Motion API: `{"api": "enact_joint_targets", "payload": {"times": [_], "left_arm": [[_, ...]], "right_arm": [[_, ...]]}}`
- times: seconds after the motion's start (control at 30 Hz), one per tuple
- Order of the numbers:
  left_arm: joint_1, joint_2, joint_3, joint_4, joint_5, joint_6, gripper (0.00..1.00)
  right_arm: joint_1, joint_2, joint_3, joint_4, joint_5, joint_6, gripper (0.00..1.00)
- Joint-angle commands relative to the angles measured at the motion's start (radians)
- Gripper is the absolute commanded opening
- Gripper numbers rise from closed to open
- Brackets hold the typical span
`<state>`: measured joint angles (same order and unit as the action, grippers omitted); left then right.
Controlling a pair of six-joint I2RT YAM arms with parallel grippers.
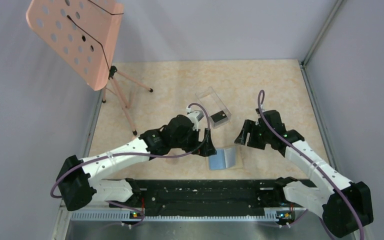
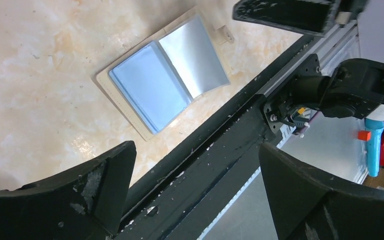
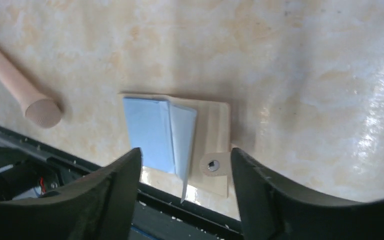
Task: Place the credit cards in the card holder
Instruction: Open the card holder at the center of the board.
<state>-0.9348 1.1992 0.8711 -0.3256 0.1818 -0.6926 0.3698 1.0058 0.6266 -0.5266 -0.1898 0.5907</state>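
Starting at the desk's far left corner, you can disregard the pink music stand (image 1: 75, 37); it plays no part. Your left gripper (image 1: 207, 147) hangs just left of the card holder (image 1: 224, 158) with its jaws spread wide and nothing between them. Beyond it, toward the middle of the desk, the clear plastic box (image 1: 212, 106) lies tilted with one dark credit card (image 1: 219, 118) showing inside; I cannot tell whether others sit under it.

The card holder lies open near the middle of the desk's near edge, blue-grey lining up. One leaf rests flat while the other curls upward, and its snap tab (image 3: 212, 165) sticks out on the tan side. Your right gripper (image 1: 242, 136) hovers just right of it, jaws parted and empty.

I judge that the step in hand is taking hold of the card holder with both grippers. Later, take the card by a short edge so most of its length stays free. Before you feed it in, press the left fingertips on the flat leaf, because a light holder will probably slide. Enter low and nearly parallel to the pocket mouth, which I cannot make out from here.
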Motion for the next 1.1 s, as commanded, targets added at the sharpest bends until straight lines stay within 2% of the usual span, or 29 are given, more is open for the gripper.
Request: {"api": "enact_joint_targets", "payload": {"times": [0.0,0.1,0.13,0.23,0.27,0.47,0.57,0.63,0.7,0.87,1.07], "left_arm": [[0.002,0.052,0.002,-0.019,0.010,-0.024,0.97],[0.002,0.115,0.014,-0.023,0.044,-0.031,0.90],[0.002,0.135,0.014,-0.003,0.068,-0.030,0.85],[0.001,0.195,0.011,0.074,0.118,-0.032,0.70],[0.001,0.222,0.016,0.093,0.128,-0.031,0.64],[-0.007,0.395,0.089,0.107,0.140,0.015,0.25],[-0.010,0.476,0.110,0.096,0.141,0.020,0.10],[-0.014,0.516,0.119,0.075,0.127,0.019,0.04],[-0.019,0.540,0.118,0.060,0.105,0.015,0.00],[-0.027,0.577,0.121,-0.002,0.039,0.017,0.00],[-0.035,0.570,0.122,-0.013,0.017,0.021,0.00]], "right_arm": [[0.000,-0.008,0.061,-0.019,-0.140,-0.068,0.60],[0.026,0.021,0.063,0.014,-0.218,-0.069,0.46],[0.037,0.040,0.059,0.022,-0.232,-0.071,0.39],[0.058,0.094,0.029,0.062,-0.288,-0.067,0.05],[0.062,0.116,0.019,0.073,-0.299,-0.061,0.00],[0.077,0.223,-0.005,0.090,-0.271,-0.050,0.00],[0.077,0.268,0.000,0.063,-0.192,-0.047,0.00],[0.076,0.297,0.007,0.031,-0.092,-0.036,0.00],[0.075,0.318,0.003,0.025,-0.034,-0.023,0.00],[0.068,0.383,-0.013,0.028,0.065,-0.012,0.00],[0.056,0.437,-0.018,0.059,0.052,-0.018,0.00]]}}
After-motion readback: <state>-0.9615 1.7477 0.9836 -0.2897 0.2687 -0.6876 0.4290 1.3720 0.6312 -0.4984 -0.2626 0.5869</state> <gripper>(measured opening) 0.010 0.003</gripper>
